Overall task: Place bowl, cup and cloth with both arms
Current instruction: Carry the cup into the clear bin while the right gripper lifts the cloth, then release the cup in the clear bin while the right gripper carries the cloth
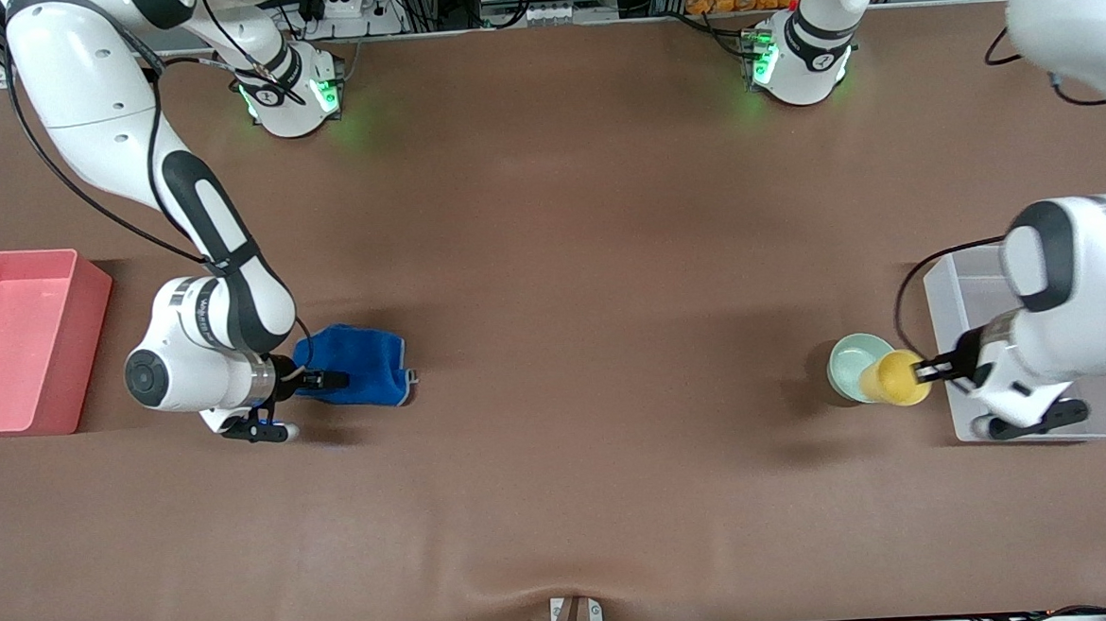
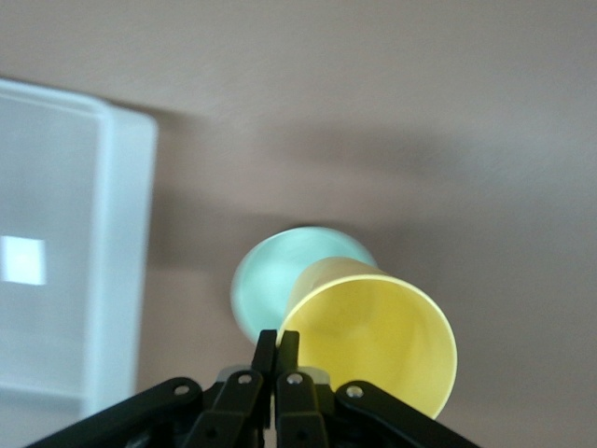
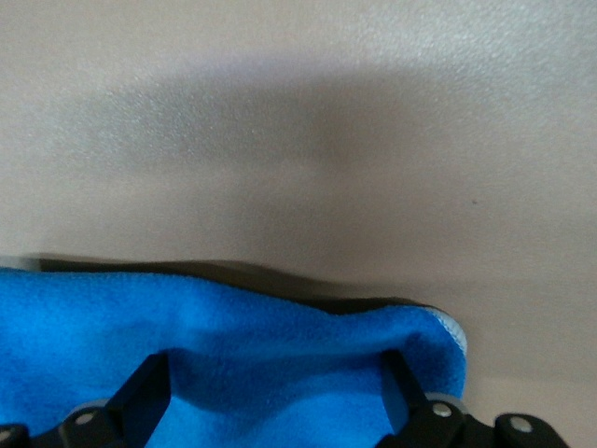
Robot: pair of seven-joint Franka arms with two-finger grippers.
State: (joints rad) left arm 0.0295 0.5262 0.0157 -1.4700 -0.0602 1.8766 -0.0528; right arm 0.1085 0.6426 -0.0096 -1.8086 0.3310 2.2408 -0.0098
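A: Report the left hand (image 1: 930,369).

B: It comes in from the left arm's end of the surface (image 1: 555,348) and sits just beside the clear bin (image 1: 1042,422). Its fingers (image 2: 276,355) are pressed together on the rim of the cup (image 1: 894,378). In the left wrist view the two fingers meet on the yellow wall at the lip, one inside and one outside.

A: Cup attitude?

B: Tilted. Its mouth faces up toward the front camera, and it hangs over the edge of the bowl (image 1: 856,363). The pictures do not show whether cup and bowl touch.

A: Bowl position?

B: On the surface near the left arm's end, just beside the clear bin, on the bin's side toward the middle of the surface. The cup covers part of it in both views.

A: Report the right hand (image 1: 322,379).

B: It is low at the cloth (image 1: 362,363), with its fingers (image 3: 145,397) spread wide. The right wrist view shows blue fabric filling the gap between them, one finger at each side of the fold. The fingers have not pinched the fabric.

A: Cloth position?

B: Bunched on the surface toward the right arm's end, near the red bin (image 1: 15,343) but apart from it. Its grey-trimmed corner (image 3: 455,329) points toward the middle of the surface.
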